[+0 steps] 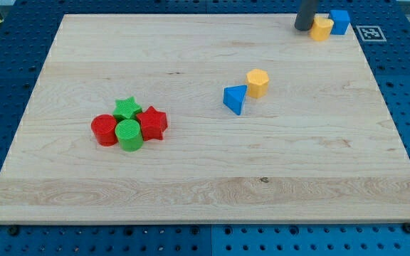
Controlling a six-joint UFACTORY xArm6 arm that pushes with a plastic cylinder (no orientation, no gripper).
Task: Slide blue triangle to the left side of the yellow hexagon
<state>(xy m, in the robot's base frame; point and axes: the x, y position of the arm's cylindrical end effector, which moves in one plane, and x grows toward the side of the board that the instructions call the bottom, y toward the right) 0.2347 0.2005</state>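
The blue triangle (235,99) lies near the board's middle, just left of and a little below the yellow hexagon (258,82); the two are close, nearly touching. My tip (303,27) is at the view's top right, far from both, right next to the left side of a yellow block (322,29).
A blue cube (339,21) sits against the right of the yellow block at the top right. At the left, a green star (127,108), a red star (151,124), a red cylinder (104,130) and a green cylinder (128,135) form a cluster. The wooden board (205,192) rests on a blue pegboard.
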